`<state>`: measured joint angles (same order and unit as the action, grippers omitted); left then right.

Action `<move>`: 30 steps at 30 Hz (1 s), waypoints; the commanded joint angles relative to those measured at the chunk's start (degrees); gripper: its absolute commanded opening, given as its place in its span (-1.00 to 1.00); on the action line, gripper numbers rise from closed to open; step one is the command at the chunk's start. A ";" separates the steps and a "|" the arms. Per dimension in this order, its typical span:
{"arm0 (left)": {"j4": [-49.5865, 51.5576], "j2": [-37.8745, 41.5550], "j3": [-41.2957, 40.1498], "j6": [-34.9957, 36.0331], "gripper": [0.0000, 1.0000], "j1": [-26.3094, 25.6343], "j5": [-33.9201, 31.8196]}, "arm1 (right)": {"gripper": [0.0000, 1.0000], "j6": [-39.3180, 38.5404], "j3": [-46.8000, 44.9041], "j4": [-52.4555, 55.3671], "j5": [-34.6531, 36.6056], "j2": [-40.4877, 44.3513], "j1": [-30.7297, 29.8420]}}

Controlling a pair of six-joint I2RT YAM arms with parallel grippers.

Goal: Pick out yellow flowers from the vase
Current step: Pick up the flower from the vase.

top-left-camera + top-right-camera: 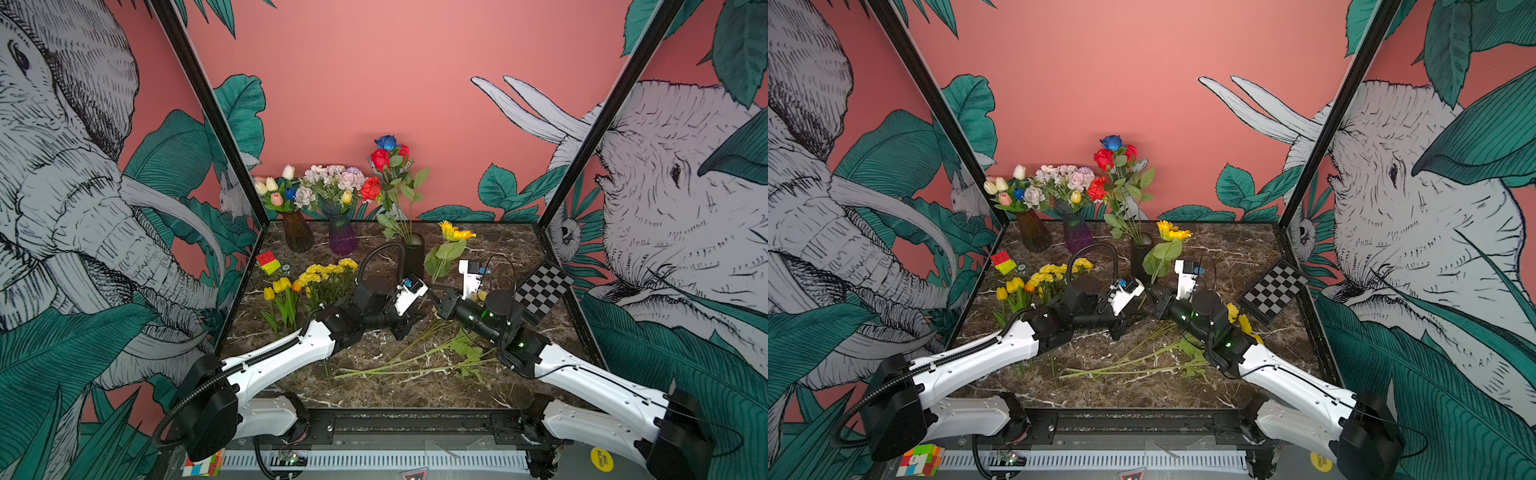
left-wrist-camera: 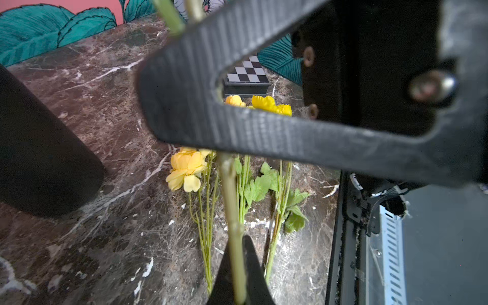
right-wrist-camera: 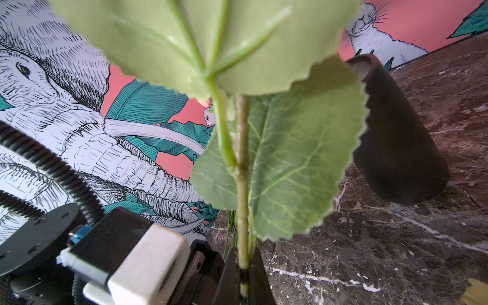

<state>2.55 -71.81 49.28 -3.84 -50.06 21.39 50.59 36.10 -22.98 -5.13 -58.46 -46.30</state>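
Brown marble tabletop (image 1: 374, 390), elephant-print walls (image 1: 62, 166). Sunflower (image 1: 454, 233) stands upright at frame centre, just right of the black vase (image 1: 414, 254) and outside it. Right gripper (image 3: 244, 280) is pinched on its stem below the leaves. Left gripper (image 2: 237, 286) is pinched on the same stem, close by. More yellow flowers (image 2: 186, 169) lie flat on the marble, lower centre. Yellow tulips (image 1: 280, 286) and pompoms (image 1: 328, 270) sit centre-left. One yellow tulip (image 1: 346, 196) is in the purple vase (image 1: 342, 239), upper centre.

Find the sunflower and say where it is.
In both top views the sunflower is held up just right of the black vase, its stem clamped in the jaws of the left gripper and right gripper.
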 commanded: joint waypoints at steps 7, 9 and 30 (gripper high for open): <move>7.75 -0.25 4.25 3.04 -1.00 -0.05 -5.37 | -0.58 -5.08 0.49 2.95 4.05 3.85 -0.45; 11.05 -0.82 5.55 4.35 -1.00 -0.04 -7.16 | -0.41 -7.04 0.85 5.47 5.99 5.65 -0.45; 32.24 -3.14 12.89 13.38 -1.00 -0.99 -17.99 | 0.15 -37.51 8.82 33.87 37.40 38.35 -0.45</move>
<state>33.10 -74.37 60.80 7.42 -50.57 2.59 18.65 43.92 7.86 24.01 -22.39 -46.50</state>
